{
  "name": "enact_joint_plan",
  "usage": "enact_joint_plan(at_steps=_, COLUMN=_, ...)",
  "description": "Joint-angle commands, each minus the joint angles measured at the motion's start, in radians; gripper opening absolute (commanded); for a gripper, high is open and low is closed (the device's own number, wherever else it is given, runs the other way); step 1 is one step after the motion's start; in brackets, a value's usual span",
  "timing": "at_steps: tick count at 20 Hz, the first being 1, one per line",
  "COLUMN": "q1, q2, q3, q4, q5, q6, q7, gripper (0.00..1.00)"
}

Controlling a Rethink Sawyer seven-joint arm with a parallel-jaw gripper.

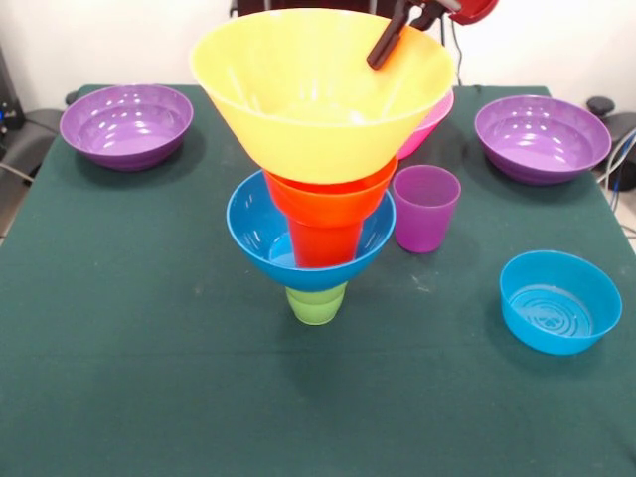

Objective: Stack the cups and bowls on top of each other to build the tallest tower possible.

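Dark green tablecloth (149,378) over table, white wall (99,40) behind, cables (621,159) at right edge.

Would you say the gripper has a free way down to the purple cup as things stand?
Probably yes. The purple cup stands upright and apart beside the tower, open from above, though the large yellow-orange bowl overhangs close by. The gripper sits over that bowl.

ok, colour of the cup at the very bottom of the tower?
Green: the bottom cup shows best in the front view, under the medium blue bowl.
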Motion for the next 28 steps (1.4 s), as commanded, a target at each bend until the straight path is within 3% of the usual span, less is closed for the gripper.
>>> enact_joint_plan(at_steps=1, q1=-0.025, q2=0.026, q3=0.125, q4=0.075, q5=0.022, q6=-0.050, q7=0.112, gripper=0.00)
enact_joint_plan(at_steps=28, q1=-0.016, q2=0.036, q3=0.124, q4=0.047, q5=0.034, q6=-0.012, q7=0.116, gripper=0.00)
